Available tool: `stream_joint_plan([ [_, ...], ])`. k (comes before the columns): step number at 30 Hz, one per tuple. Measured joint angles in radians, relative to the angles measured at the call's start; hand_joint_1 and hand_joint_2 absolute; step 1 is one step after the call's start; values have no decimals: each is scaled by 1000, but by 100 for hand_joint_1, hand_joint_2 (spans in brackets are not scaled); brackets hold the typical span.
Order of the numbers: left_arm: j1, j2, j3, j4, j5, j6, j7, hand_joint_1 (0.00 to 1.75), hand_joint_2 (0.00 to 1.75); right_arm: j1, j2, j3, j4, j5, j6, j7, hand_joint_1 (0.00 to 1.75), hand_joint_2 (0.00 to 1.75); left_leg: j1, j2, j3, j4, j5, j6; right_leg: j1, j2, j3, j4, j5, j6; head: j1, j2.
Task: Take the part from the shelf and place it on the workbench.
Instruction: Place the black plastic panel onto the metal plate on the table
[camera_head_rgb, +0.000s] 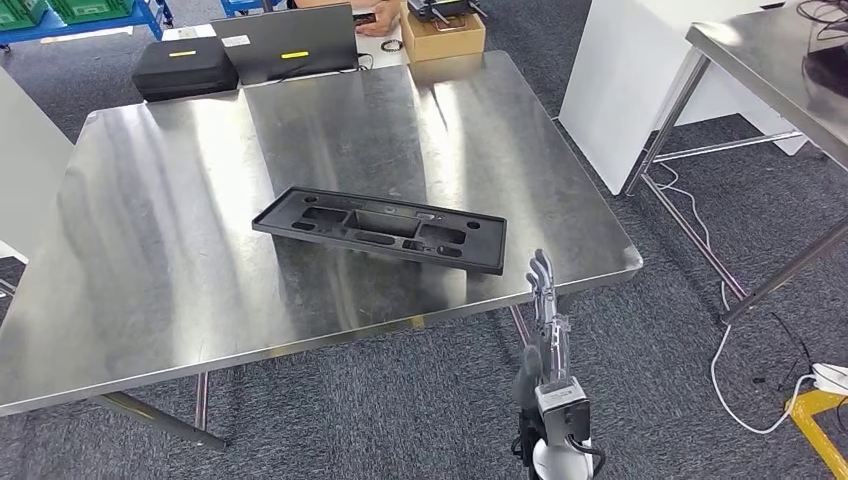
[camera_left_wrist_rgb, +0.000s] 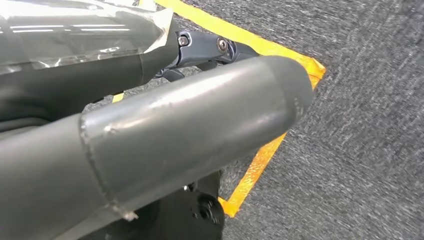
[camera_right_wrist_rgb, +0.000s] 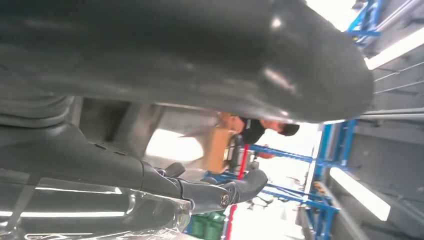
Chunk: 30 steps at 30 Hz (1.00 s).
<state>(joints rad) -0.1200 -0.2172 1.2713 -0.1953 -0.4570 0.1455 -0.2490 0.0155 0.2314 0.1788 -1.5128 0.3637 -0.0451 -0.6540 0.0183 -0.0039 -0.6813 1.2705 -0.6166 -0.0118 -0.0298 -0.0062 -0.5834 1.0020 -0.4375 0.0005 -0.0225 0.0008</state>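
Note:
The part (camera_head_rgb: 380, 228), a long black moulded panel with several recesses, lies flat on the steel workbench (camera_head_rgb: 150, 250), a little right of centre and near the front edge. My right hand (camera_head_rgb: 547, 310) is just off the front right corner, fingertips reaching above the table's edge, fingers straight and apart, holding nothing. In the right wrist view its thick thumb (camera_right_wrist_rgb: 200, 50) and dark fingers (camera_right_wrist_rgb: 220, 192) stand apart with nothing between them. My left hand (camera_left_wrist_rgb: 165, 125) hangs over the carpet, thumb and a dark finger (camera_left_wrist_rgb: 210, 50) apart, holding nothing.
An open laptop (camera_head_rgb: 290, 42), a black case (camera_head_rgb: 185, 65) and a cardboard box (camera_head_rgb: 445, 35) sit at the far edge, beside a person's hand (camera_head_rgb: 378, 20). A second steel table (camera_head_rgb: 770, 50) stands at right, cables (camera_head_rgb: 720, 330) on the floor. Yellow tape (camera_left_wrist_rgb: 265, 155) marks the carpet.

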Motion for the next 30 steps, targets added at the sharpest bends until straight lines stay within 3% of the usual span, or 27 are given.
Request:
stream_joint_plan([
  [1,0,0,0,0,0,-2,0,0,0,3,0,-7,7,0,-1,-2,0,0,1,0,2,15,-4,-1,1,-1,-7,0,5,0,0,0],
  [2,0,1,0,0,0,-3,0,0,0,4,0,-12,13,0,-1,-4,0,0,2,0,26,-11,11,0,1,-1,-13,1,10,2,0,0],
  [5,-4,1,0,0,0,-8,-1,0,0,5,1,-24,25,-1,-1,-6,0,0,2,0,159,-217,77,6,3,0,-24,2,24,14,0,0],
  [6,-5,1,0,0,-1,-8,-1,0,0,5,1,-27,27,-1,-1,-6,0,0,0,-2,183,-259,87,11,4,-1,-26,1,30,21,2,0],
  [7,-6,1,0,0,-1,-9,-1,0,0,5,2,-29,29,-1,-1,-7,0,0,-4,-3,190,-276,91,17,6,-1,-27,0,36,28,3,0],
  [10,-5,0,0,0,-1,-9,-1,0,0,5,4,-33,34,-1,-2,-7,0,0,-10,-1,173,-281,118,44,7,0,-37,-3,46,49,6,0],
  [12,-6,0,0,0,-1,-9,-1,0,0,5,4,-37,37,-2,-3,-8,0,0,-9,3,153,-288,142,61,9,2,-68,58,-9,40,11,0],
  [14,-6,1,0,-1,1,-11,-1,0,0,5,4,-44,44,-2,-6,-9,0,0,-13,5,129,-288,161,68,10,3,-108,189,-99,25,17,0],
  [16,-6,0,1,-1,4,-12,-3,0,0,5,3,-50,53,-3,-13,-11,0,0,-18,6,105,-286,179,71,12,3,-113,280,-140,27,19,0],
  [17,-6,0,1,-1,6,-12,-4,0,0,5,3,-53,57,-4,-18,-13,0,0,-21,6,95,-286,187,72,14,3,-88,273,-135,33,20,0],
  [18,-6,0,1,-1,7,-12,-5,0,0,4,3,-56,61,-5,-23,-15,0,0,-24,5,86,-285,195,71,16,3,-44,224,-118,37,20,0],
  [20,-6,-2,1,0,8,-12,-8,0,0,0,3,-61,69,-6,-36,-19,0,0,-30,3,74,-284,209,67,24,3,70,67,-93,31,19,0],
  [21,-6,-3,1,-1,9,-12,-8,0,0,-2,3,-63,73,-7,-43,-22,0,0,-31,3,71,-284,216,63,29,3,110,6,-88,25,18,0],
  [22,-6,-3,2,-1,9,-12,-9,0,0,-4,3,-66,78,-8,-50,-24,0,0,-32,3,70,-284,222,58,32,3,129,-30,-89,18,19,0],
  [24,-5,-3,2,-1,9,-12,-9,0,0,-6,3,-74,91,-10,-64,-26,0,0,-31,4,67,-284,234,48,32,4,124,-41,-80,7,19,0],
  [26,-4,-2,2,-1,8,-11,-8,0,0,-7,3,-81,104,-13,-74,-27,0,0,-27,1,54,-265,208,35,23,2,111,-44,-65,-8,18,0],
  [28,-3,-1,2,-1,8,-10,-7,0,0,-7,3,-84,119,-20,-83,-28,0,0,-20,0,25,-177,115,21,17,-1,94,-45,-45,-20,14,0],
  [30,-2,-1,2,-1,7,-9,-6,0,0,-4,3,-89,135,-27,-90,-29,0,0,-12,1,-4,-52,31,7,17,-4,73,-43,-25,-23,12,0],
])
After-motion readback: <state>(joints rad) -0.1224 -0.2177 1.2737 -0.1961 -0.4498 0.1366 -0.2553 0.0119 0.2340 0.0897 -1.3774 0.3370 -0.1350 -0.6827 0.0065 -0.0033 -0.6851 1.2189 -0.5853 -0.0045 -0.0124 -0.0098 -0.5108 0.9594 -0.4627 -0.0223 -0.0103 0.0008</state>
